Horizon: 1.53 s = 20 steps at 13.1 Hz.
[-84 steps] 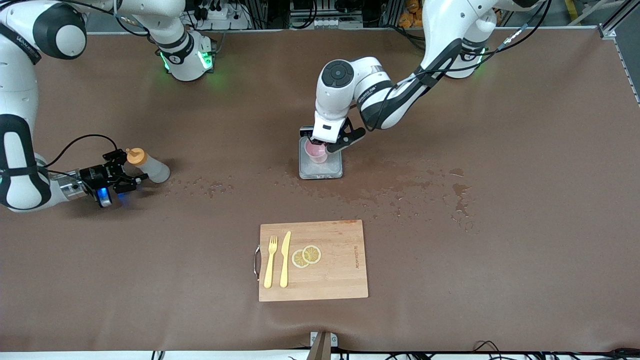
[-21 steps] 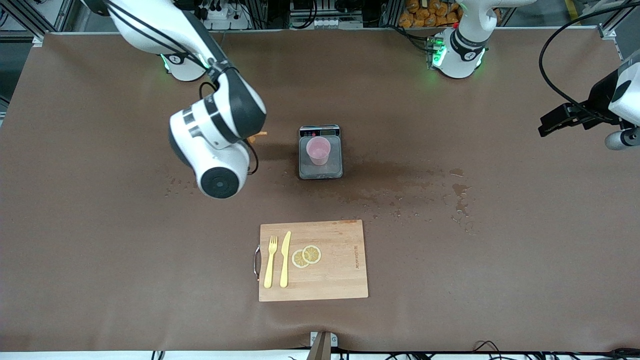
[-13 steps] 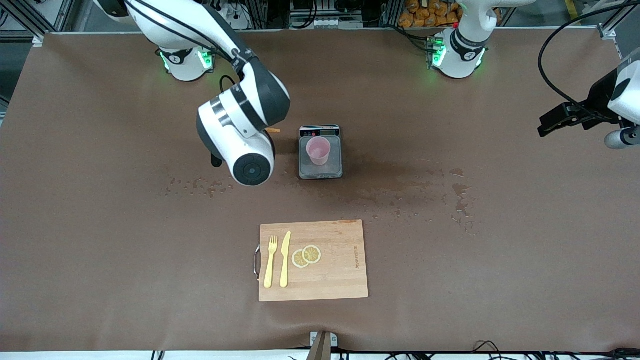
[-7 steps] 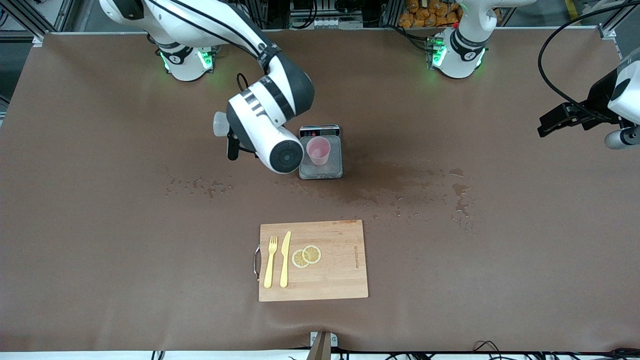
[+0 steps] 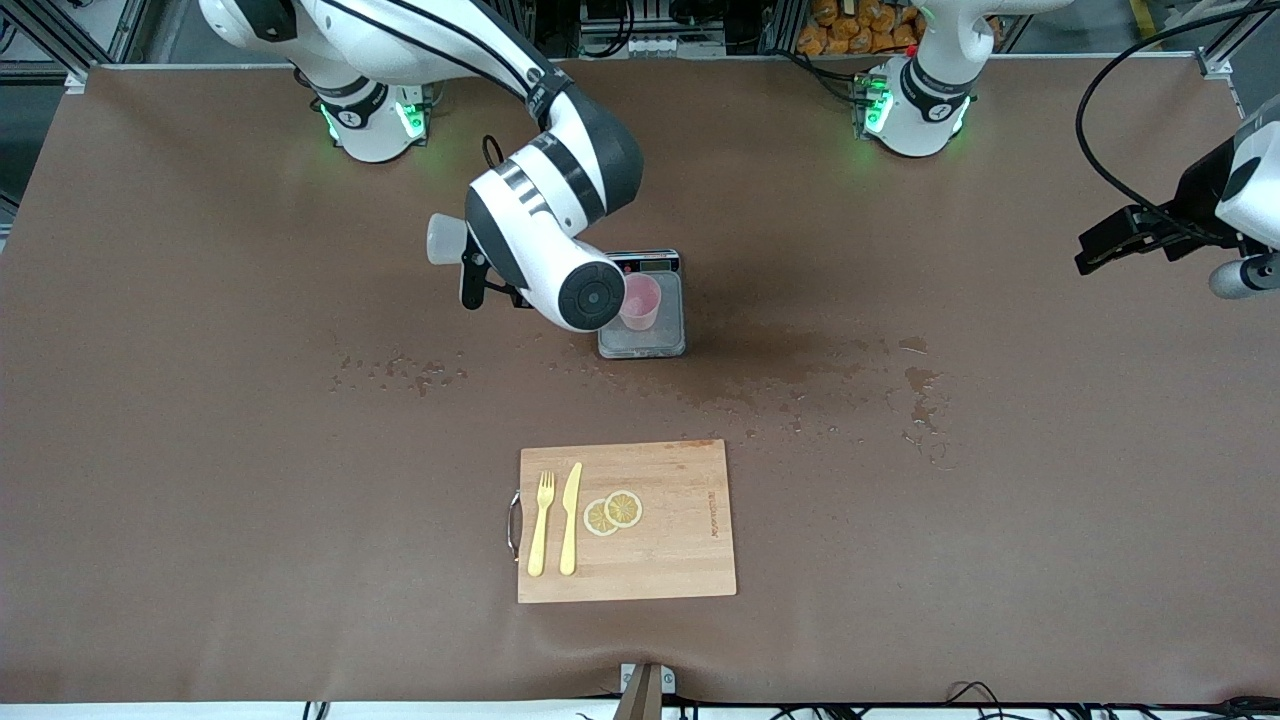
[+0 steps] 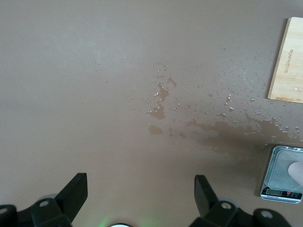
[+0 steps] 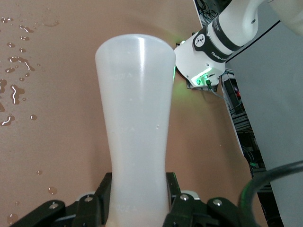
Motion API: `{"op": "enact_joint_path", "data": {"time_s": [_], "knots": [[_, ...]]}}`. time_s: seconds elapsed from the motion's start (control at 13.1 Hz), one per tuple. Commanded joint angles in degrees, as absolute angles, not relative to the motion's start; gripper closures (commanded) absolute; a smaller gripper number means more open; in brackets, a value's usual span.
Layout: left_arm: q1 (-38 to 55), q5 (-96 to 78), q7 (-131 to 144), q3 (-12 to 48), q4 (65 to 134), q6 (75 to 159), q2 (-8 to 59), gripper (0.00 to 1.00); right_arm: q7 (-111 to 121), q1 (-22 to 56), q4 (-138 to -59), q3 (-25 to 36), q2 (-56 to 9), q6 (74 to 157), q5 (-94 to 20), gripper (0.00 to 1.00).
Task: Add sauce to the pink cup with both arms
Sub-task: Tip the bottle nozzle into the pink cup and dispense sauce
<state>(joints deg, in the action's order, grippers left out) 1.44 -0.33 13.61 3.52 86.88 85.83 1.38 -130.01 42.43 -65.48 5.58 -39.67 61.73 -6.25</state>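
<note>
1. State: right gripper (image 7: 137, 198) is clamped on the sauce (image 7: 136, 123) bottle, held up over the surface just beside the pink cup (image 5: 640, 301). The cup stands on a small scale (image 5: 645, 340) mid-surface. The nozzle can't be seen in any view, since the right arm's wrist blocks it from the front.
2. Left gripper (image 6: 139, 189) has its jaws wide apart and holds nothing. It is parked over the left arm's end of the surface and waits.
3. Miss risk: with the nozzle hidden, alignment over the cup rim can't be checked. If it is off, sauce goes on the scale or the surface.
4. Knock risk: the wrist is very close to the cup. Drifting lower or toward it would likely tip the light cup off the scale.
5. Nothing steadies the cup, because the left arm is well apart from it. Any contact moves it.
6. Grip is near the nozzle end of the bottle, so tilting may let it pivot or slip. Over-squeezing would dump too much.
7. The surface has wet patches (image 5: 905, 385) near the scale, so a spill may go unnoticed.
</note>
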Motion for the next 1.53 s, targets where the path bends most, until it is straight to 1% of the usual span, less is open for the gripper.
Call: {"op": "enact_joint_path", "data": {"time_s": [0.0, 0.08, 0.46, 0.61, 0.92, 0.99, 1.15, 1.37, 1.45], "knots": [[1.14, -0.44, 13.18, 3.96, 87.89, 86.92, 0.44, 0.0, -131.04, 42.37, -63.19, 5.71, -40.87, 60.99, -5.19, 0.96], [1.14, -0.44, 13.18, 3.96, 87.98, 87.01, 0.44, 0.0, -130.96, 42.36, -63.11, 5.71, -41.13, 61.08, -5.19, 0.98], [0.88, -0.44, 13.18, 3.96, 87.98, 87.01, 0.44, 0.0, -130.96, 42.1, -63.02, 5.71, -41.48, 61.7, -5.19, 0.97], [0.88, -0.44, 13.18, 3.96, 88.07, 87.01, 0.44, 0.0, -130.69, 41.84, -62.67, 5.71, -41.31, 62.4, -5.19, 1.0], [0.79, -0.44, 13.18, 3.96, 88.24, 87.01, 0.53, 0.0, -128.16, 39.82, -62.4, 5.45, -40.78, 62.49, -6.32, 1.0], [0.79, -0.44, 13.18, 3.96, 88.33, 87.01, 0.53, 0.0, -126.75, 38.77, -62.32, 5.54, -40.43, 62.58, -7.46, 1.0], [0.79, -0.44, 13.18, 3.96, 88.33, 87.01, 0.44, 0.0, -122.72, 34.12, -62.4, 5.45, -39.03, 62.58, -13.5, 1.0], [0.79, -0.44, 13.18, 3.96, 88.24, 87.01, 0.53, 0.0, -118.31, 30.15, -62.4, 5.45, -37.18, 62.05, -14.85, 0.99], [0.79, -0.44, 13.18, 3.96, 88.24, 87.1, 0.53, 0.0, -117.0, 28.93, -62.4, 5.45, -36.74, 61.79, -15.46, 0.96]]}}
